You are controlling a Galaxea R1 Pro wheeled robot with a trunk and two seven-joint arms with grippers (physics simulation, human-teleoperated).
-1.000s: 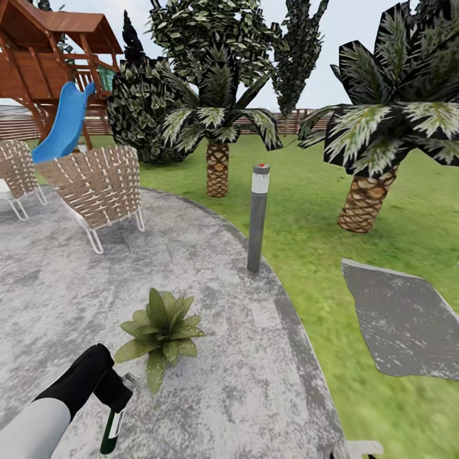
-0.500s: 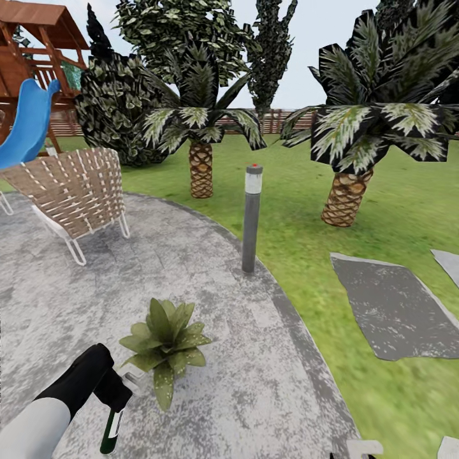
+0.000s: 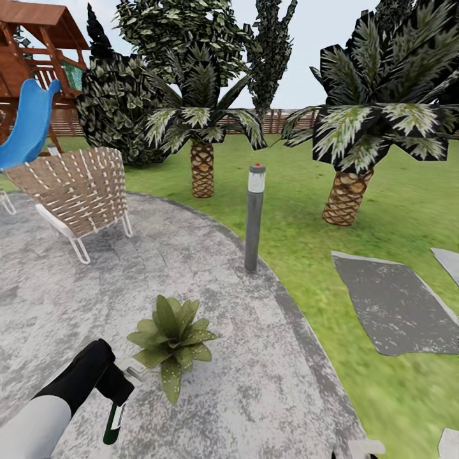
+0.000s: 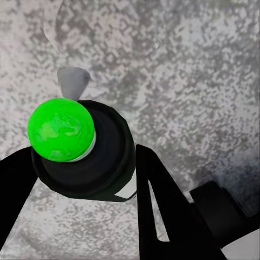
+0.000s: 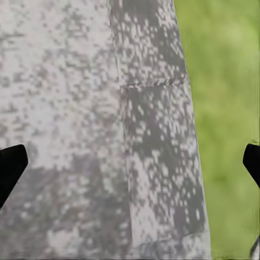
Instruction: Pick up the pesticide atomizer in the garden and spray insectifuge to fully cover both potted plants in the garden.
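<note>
My left gripper (image 3: 118, 387) is shut on the pesticide atomizer (image 3: 115, 422), a slim dark bottle with a pale label that hangs below the black fingers (image 4: 162, 211). In the left wrist view the bottle (image 4: 92, 162) carries a bright green ball, and its pale grey spray head (image 4: 73, 81) points out over the paving. One potted plant (image 3: 172, 335), a low rosette of speckled green leaves, sits on the patio just right of and beyond the atomizer, a short gap away. The second potted plant is out of view. My right gripper (image 5: 130, 165) hangs open over the patio's edge.
The round grey patio (image 3: 255, 382) borders green lawn (image 3: 299, 210) on the right. A grey bollard lamp (image 3: 254, 217) stands at the patio rim beyond the plant. A wicker chair (image 3: 76, 191) is at the far left, with palm trees (image 3: 344, 191) and grey stepping slabs (image 3: 395, 309) on the grass.
The whole view has swung to the right and then settled, so the plant now sits slightly further right in the picture. My left gripper still holds the atomizer in the same pose.
</note>
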